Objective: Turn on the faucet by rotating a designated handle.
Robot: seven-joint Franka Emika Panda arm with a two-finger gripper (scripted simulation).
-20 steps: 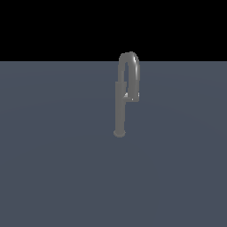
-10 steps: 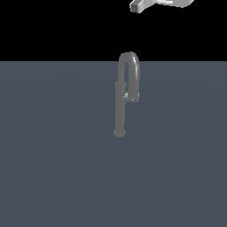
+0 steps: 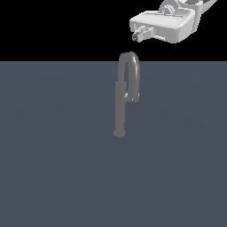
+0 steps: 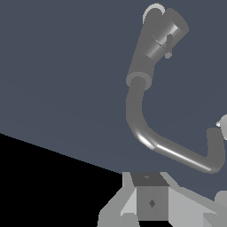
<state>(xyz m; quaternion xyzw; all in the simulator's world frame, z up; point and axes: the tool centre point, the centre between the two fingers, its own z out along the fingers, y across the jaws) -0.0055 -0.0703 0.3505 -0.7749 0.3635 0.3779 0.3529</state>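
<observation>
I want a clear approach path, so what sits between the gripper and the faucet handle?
The faucet's arched spout. In the exterior view the gap between the gripper and the handle on the faucet holds the spout's arch.

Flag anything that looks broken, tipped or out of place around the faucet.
Nothing stands out. The faucet stands upright on its foot, arch intact, the handle hanging beside the column. The gripper is above it, touching nothing.

Dull grey metal faucet (image 3: 120, 106), glossy streak along arch; matt slate tabletop (image 3: 53, 155); smooth pale plastic-looking gripper (image 3: 137, 36).
</observation>
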